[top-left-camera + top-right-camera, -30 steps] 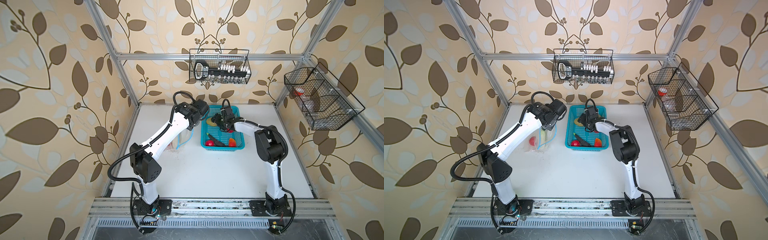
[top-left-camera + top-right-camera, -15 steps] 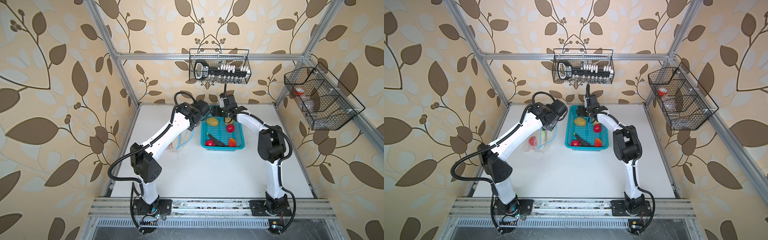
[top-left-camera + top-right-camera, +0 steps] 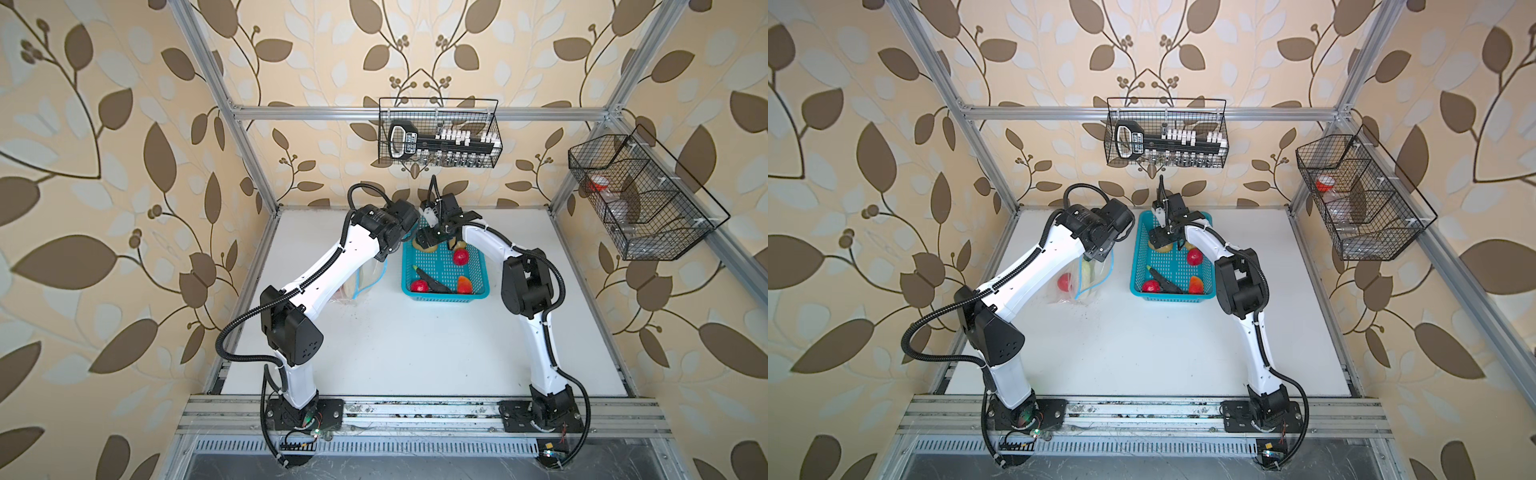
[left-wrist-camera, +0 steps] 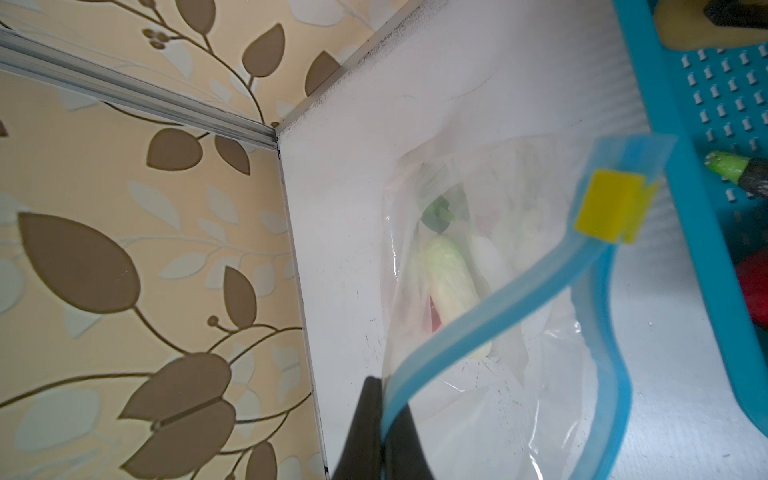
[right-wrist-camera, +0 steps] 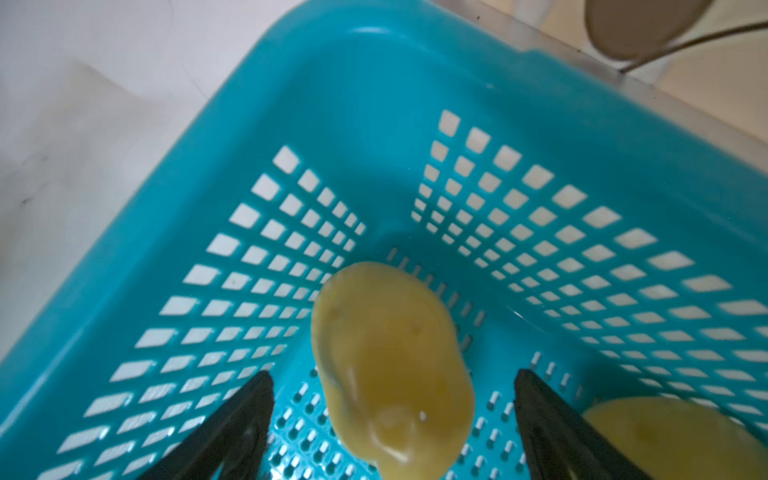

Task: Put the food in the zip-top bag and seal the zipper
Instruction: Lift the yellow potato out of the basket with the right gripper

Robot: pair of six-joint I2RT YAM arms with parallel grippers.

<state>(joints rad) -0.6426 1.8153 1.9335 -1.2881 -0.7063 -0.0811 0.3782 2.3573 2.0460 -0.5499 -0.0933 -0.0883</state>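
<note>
**right gripper** (image 5: pixel 392 376): jaws apart, one finger on each side of a potato (image 5: pixel 386 332), apparently not yet touching it. the potato lies in the far-left corner of the turquoise basket (image 3: pixel 444 296), with a second potato (image 5: pixel 665 436) just beside it.

**left gripper** (image 4: pixel 384 415): clamped on the zipper (image 4: pixel 498 299) of the zip-top bag (image 4: pixel 540 374), holding one lip up so the mouth gapes. the bag lies on the bench (image 3: pixel 415 353), left of the basket.

**handling note:** lower squarely and close across the potato's narrow width, clear of the basket wall and the neighbouring potato. hold the bag mouth high and wide for the drop.

**not verifiable:**
- the left gripper is hidden under its own arm in both top views.
- the bag's contents are blurred: a tomato (image 3: pixel 1064 282) and a pale green piece (image 4: pixel 449 282) show, the rest is unclear.
- one end of the potato is cut off in the wrist view.
</note>
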